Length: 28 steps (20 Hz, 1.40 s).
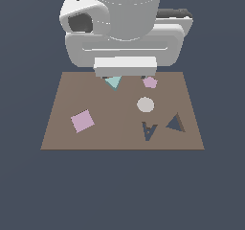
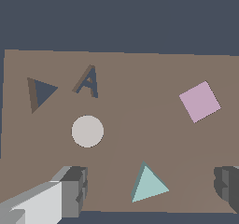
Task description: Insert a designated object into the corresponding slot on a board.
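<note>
The designated object, a small teal triangle (image 1: 113, 82) (image 2: 148, 184), lies flat on the brown board (image 1: 119, 133) (image 2: 140, 139) near its far edge. My gripper (image 1: 124, 76) (image 2: 150, 188) hangs low over it and is open. In the wrist view the triangle sits between the two fingers (image 2: 71, 190) and touches neither. The arm's body hides most of the fingers in the exterior view. The slot, a plain triangular dark cut-out (image 1: 176, 124) (image 2: 43, 92), is at the board's near corner on the exterior view's right, well away from the gripper.
A narrower A-shaped cut-out (image 1: 149, 130) (image 2: 87, 81) lies beside the slot. An off-white disc (image 1: 145, 104) (image 2: 87, 131), a pink pentagon (image 1: 150, 82) and a pink square (image 1: 82, 120) (image 2: 200, 101) rest on the board. Dark floor surrounds it.
</note>
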Motion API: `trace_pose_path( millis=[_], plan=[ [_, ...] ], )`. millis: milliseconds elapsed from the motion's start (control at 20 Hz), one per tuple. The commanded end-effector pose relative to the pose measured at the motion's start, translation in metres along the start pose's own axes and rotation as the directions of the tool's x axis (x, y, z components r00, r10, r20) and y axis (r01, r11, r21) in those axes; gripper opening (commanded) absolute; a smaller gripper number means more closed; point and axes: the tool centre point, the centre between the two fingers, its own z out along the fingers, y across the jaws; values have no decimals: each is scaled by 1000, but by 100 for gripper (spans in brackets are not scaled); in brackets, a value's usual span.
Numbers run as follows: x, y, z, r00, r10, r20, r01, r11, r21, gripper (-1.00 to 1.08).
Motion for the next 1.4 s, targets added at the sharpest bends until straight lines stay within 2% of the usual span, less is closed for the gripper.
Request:
trace_pose_path(
  millis=[0, 350, 700, 1350],
  plan=[
    [0, 0, 0, 1000, 0, 0, 0, 1000, 0, 100],
    [-8, 5, 10, 1000, 28, 1, -28, 1000, 0, 100],
    [-31, 17, 41, 993, 115, 5, -115, 993, 1, 100],
    [-90, 38, 114, 950, 312, 15, -312, 950, 2, 100]
  ],
)
